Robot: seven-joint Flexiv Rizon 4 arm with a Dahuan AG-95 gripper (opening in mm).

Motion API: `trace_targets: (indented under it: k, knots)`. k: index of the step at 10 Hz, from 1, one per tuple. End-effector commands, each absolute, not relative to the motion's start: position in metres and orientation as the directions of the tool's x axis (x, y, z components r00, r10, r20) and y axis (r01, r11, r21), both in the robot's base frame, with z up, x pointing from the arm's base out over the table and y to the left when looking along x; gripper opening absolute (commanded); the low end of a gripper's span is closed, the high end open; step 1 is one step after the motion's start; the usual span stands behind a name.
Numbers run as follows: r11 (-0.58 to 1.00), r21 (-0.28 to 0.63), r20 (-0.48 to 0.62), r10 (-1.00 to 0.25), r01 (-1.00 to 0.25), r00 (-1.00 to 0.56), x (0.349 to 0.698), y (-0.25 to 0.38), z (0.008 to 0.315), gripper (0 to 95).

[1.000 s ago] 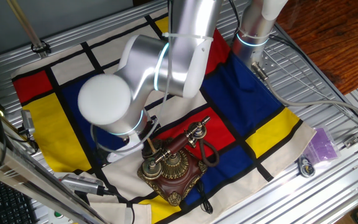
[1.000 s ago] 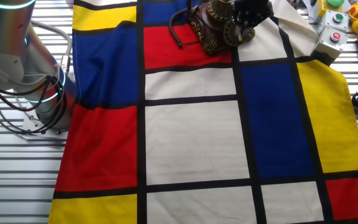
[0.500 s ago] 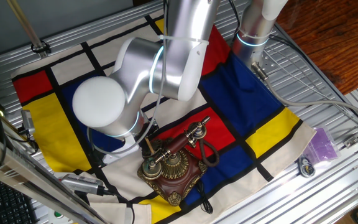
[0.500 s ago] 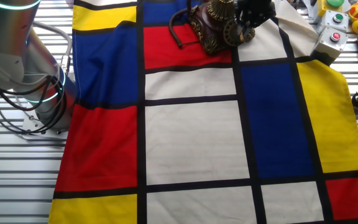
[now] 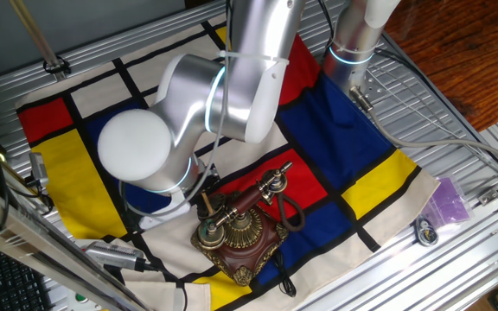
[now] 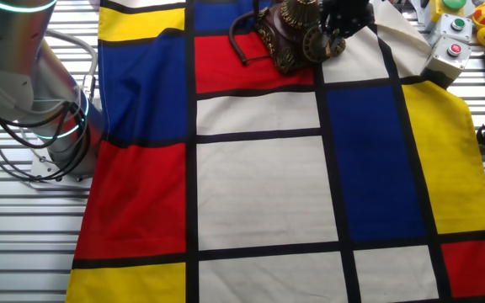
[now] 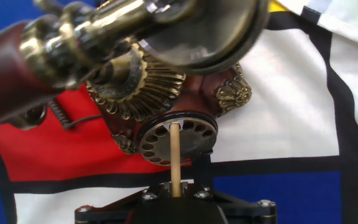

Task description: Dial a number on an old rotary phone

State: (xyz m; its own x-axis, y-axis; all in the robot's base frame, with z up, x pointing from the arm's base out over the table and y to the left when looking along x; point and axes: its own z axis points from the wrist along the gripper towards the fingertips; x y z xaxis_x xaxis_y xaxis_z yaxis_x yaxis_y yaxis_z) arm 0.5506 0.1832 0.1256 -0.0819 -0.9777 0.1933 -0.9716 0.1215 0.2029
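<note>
The old rotary phone [image 5: 240,235] stands on the colour-block cloth, its red-and-brass handset [image 5: 251,197] resting on the cradle. In the other fixed view the phone [image 6: 286,35] is at the far edge, with my dark gripper [image 6: 343,17] right beside it. In the hand view my gripper [image 7: 176,190] is shut on a thin wooden stick [image 7: 175,158]. The stick's tip rests in a finger hole of the brass dial [image 7: 194,138]. The handset [image 7: 17,68] fills the top, close and blurred. In the first fixed view my arm hides part of the gripper; its dark edge shows beside the stick [image 5: 204,204].
The cloth [image 6: 259,185] covers a slatted metal table. The arm's base [image 6: 57,135] and cables are on the left. A button box [image 6: 451,50] and small toys [image 6: 482,13] sit at the far right. A purple bag [image 5: 449,200] lies near the table edge.
My arm's elbow has drifted slightly left in the fixed view. The stick stays at the dial and the phone has not moved.
</note>
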Motion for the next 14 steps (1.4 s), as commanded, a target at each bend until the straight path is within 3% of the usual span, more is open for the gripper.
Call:
trace_targets:
  k: [1,14]
  knots:
    - [0.132,0.202,0.194,-0.977,-0.971,-0.092,0.5504,0.1824,0.1251,0.0]
    - [0.164,0.219,0.203,-0.972,-0.962,-0.119,0.5571,0.1825,0.1222,0.0]
